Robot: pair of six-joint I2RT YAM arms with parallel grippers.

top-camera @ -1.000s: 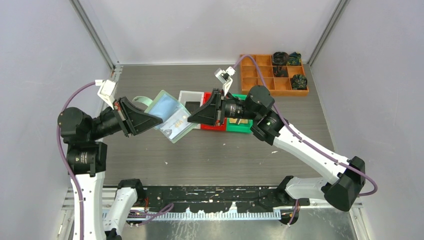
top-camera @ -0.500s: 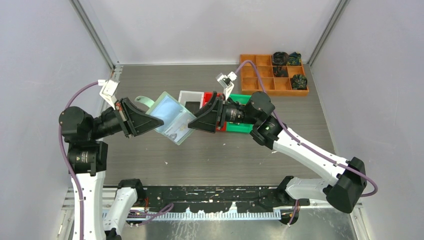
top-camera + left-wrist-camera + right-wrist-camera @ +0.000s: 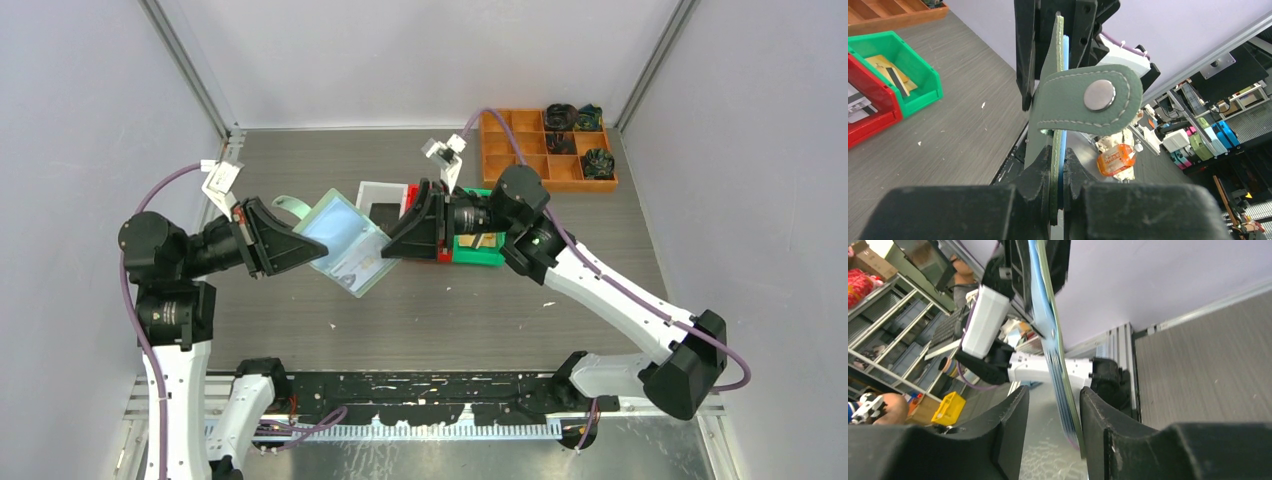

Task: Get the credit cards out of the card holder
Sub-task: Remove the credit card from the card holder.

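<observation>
A grey wood-grain worktop (image 3: 420,310) between pale walls carries three bins just right of centre in the overhead view: one white bin (image 3: 372,189), one red bin (image 3: 428,256) and one green bin (image 3: 482,257). One wooden tray (image 3: 520,150) sits at the upper right. We see the single card holder (image 3: 350,245) lifted off the worktop at mid-frame, between our two hands. Its long edges run from upper left to lower right. The left hand (image 3: 322,245) is clenched on its left side, with the snap strap (image 3: 1098,95) folded across in front of the wrist camera. The right hand (image 3: 387,243) meets it from the opposite side. In the right wrist view its fingers (image 3: 1013,425) are spread on either side of the holder's thin edge, not pinching it. The right hand therefore lies directly at the open side and nearer the bins, so we judge the pull should run rightward. Of the credit cards (image 3: 368,268) inside, we make out one pale printed face through the pocket and cannot count more. The green bin shows one gold card (image 3: 884,64) with a dark one beside it.
</observation>
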